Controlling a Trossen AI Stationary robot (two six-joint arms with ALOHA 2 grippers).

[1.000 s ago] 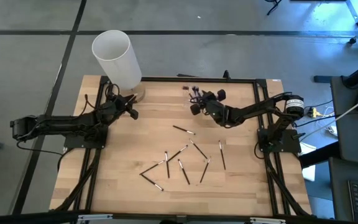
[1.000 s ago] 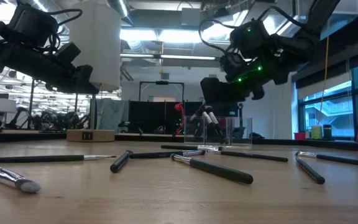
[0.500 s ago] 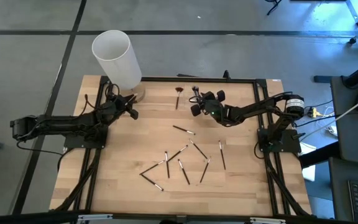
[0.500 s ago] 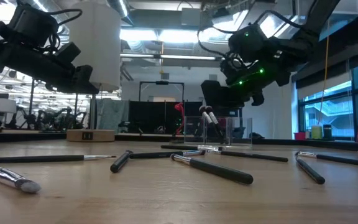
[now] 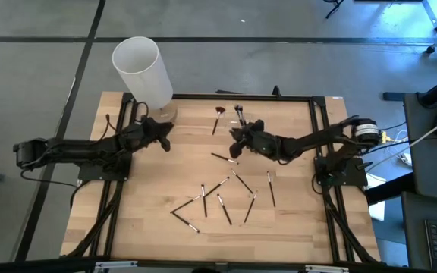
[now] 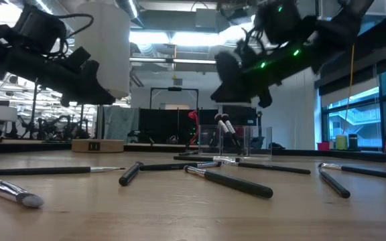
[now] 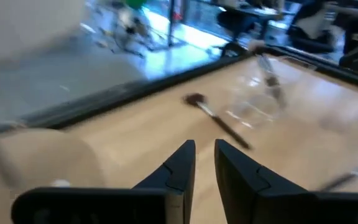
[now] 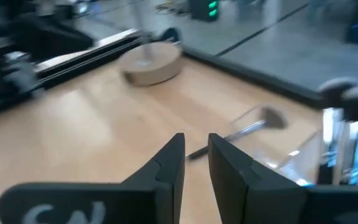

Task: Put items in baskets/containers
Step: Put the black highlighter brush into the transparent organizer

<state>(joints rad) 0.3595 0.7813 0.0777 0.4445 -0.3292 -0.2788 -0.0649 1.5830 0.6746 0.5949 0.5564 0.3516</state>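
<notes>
Several black-handled brushes [image 5: 222,189] lie scattered on the wooden table, nearer than both grippers; one [image 5: 224,158] lies just near my right gripper. The clear organizer [image 5: 240,115] stands by the far edge with a few brushes upright in it [image 6: 228,128]. A brush with a reddish-brown fanned head [image 5: 217,118] lies flat on the table left of the organizer. My right gripper [image 5: 234,138] hovers slightly open just on the near side of the organizer, holding nothing [image 8: 196,146]. My left gripper [image 5: 165,139] hovers slightly open, also holding nothing [image 7: 204,152], at the table's far left, pointing toward the fanned brush [image 7: 213,118].
A tall white cylinder [image 5: 143,72] stands at the far left corner, with a round wooden base under it on the table. Black frame rails run along the table's edges. Bare wood lies between the two grippers and along the near edge.
My right gripper has drawn back from above the organizer, moving toward the near edge and leftward. The fanned brush, a blur by the organizer a second ago, now lies flat on the table left of it. My left gripper has shifted slightly rightward.
</notes>
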